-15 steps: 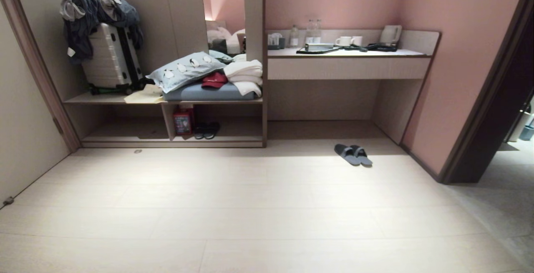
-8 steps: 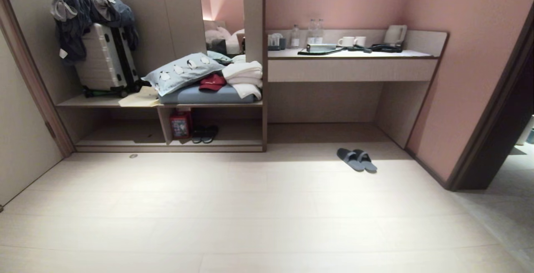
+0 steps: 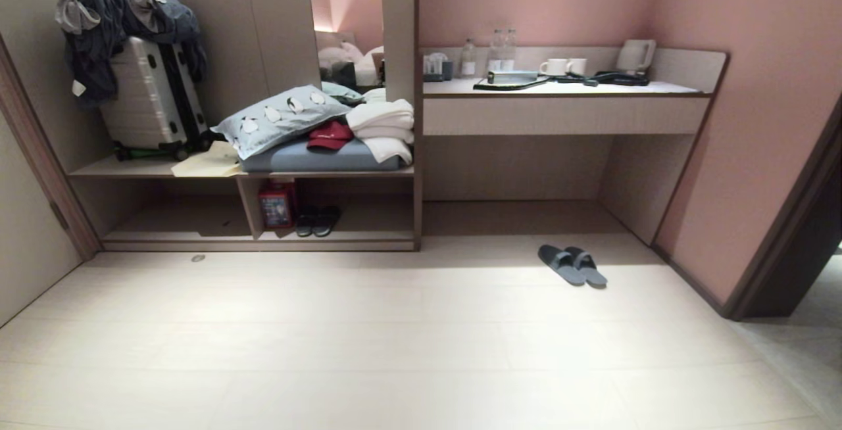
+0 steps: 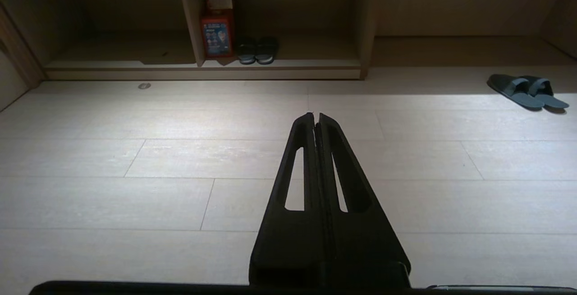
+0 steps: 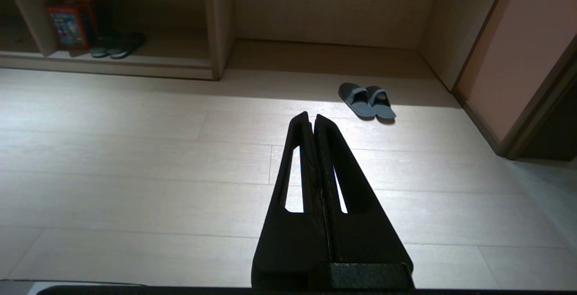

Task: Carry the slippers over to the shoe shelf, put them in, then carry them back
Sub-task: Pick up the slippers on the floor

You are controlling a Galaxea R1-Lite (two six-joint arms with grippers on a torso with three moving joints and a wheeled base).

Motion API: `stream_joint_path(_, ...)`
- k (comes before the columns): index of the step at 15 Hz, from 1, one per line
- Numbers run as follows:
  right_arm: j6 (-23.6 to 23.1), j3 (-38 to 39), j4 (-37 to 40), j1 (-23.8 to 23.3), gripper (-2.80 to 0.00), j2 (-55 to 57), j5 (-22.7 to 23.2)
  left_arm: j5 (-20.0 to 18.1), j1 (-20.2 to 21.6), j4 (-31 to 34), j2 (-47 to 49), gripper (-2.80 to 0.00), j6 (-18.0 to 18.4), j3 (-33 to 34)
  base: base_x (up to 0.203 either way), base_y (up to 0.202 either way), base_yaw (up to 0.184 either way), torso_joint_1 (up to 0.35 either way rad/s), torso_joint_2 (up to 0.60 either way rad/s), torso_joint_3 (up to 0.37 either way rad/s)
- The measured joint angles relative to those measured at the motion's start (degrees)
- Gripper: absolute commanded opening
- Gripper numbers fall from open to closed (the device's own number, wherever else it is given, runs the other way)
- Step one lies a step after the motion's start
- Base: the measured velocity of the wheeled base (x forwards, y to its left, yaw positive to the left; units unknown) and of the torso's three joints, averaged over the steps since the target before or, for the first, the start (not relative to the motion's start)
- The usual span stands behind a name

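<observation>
Both hands are closed on nothing: the left hand (image 4: 316,117) and the right hand (image 5: 311,117) each show their two black fingers pressed flat together, held above bare floor (image 3: 395,338) and not in the head view

The slippers (image 3: 572,264) lie side by side, touching, on the floor in front of the desk recess (image 3: 520,173), at the edge where the recess shadow meets the lit boards. They sit ahead and to the right, with the right hand nearer them than the left. Pale floorboards run unbroken from the hands to the pair. To their right the pink wall (image 3: 743,154) comes down to a dark skirting edge and ends at a dark door frame (image 3: 783,239)

The shoe shelf (image 3: 256,242) is well apart to the left, a low cubby with a raised front lip and a central divider (image 3: 248,206). Its left compartment holds nothing large. Its right compartment holds a red box (image 3: 275,204) against the divider and a darker pair of slippers (image 3: 317,221) just beside it, with open room to their right up to the end panel (image 3: 417,206)

Above, the shelf top carries a suitcase (image 3: 148,98) draped with clothes, a pillow (image 3: 279,118) and folded towels (image 3: 385,127). The surface (image 3: 559,88) over the recess bears cups, bottles and a kettle
</observation>
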Motion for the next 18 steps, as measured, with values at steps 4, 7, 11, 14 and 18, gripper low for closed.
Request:
stream_joint_path(4, 0.0, 0.0, 0.0, 0.0, -2.8, 0.0, 0.0, 0.0, 0.0, 0.0, 0.0, -2.8, 0.0, 0.0, 0.195, 0.0, 0.0, 0.003, 0.0, 0.003)
stream_joint_path(7, 0.0, 0.0, 0.0, 0.0, -2.8, 0.0, 0.0, 0.0, 0.0, 0.0, 0.0, -2.8, -0.1, 0.0, 0.196, 0.0, -0.001, 0.001, 0.0, 0.002)
stream_joint_path(11, 0.0, 0.0, 0.0, 0.0, -2.8, 0.0, 0.0, 0.0, 0.0, 0.0, 0.0, -2.8, -0.1, 0.0, 0.194, 0.0, -0.001, 0.002, 0.0, 0.001)
stream_joint_path(14, 0.0, 0.0, 0.0, 0.0, -2.8, 0.0, 0.0, 0.0, 0.0, 0.0, 0.0, -2.8, -0.1, 0.0, 0.194, 0.0, 0.003, 0.002, 0.0, 0.001)
stream_joint_path(18, 0.0, 0.0, 0.0, 0.0, -2.8, 0.0, 0.0, 0.0, 0.0, 0.0, 0.0, -2.8, -0.1, 0.0, 0.195, 0.0, 0.001, 0.001, 0.0, 0.002)
